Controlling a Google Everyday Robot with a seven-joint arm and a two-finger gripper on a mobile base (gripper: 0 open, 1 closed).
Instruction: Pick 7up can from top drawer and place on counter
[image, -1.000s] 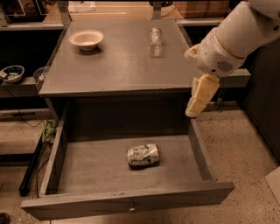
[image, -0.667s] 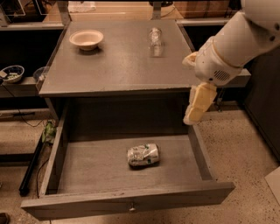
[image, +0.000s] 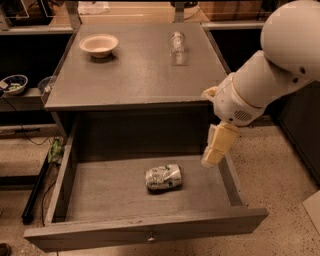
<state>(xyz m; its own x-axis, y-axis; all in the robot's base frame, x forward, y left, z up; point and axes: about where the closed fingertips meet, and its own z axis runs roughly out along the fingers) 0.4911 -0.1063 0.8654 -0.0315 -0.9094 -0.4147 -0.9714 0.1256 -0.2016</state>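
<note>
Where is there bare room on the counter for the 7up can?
The counter is bare across its front half, and at the back between the bowl, back left, and the clear plastic bottle, back right. Only those two spots are taken. The gripper hangs over the right side of the top drawer, right of the 7up can.

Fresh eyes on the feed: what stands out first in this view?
The big white arm at the right, its gripper hanging over the open drawer's right side. A dented can lies on its side mid-drawer, left of the gripper and untouched. On the counter behind, a bowl sits back left and a clear bottle back right.
</note>
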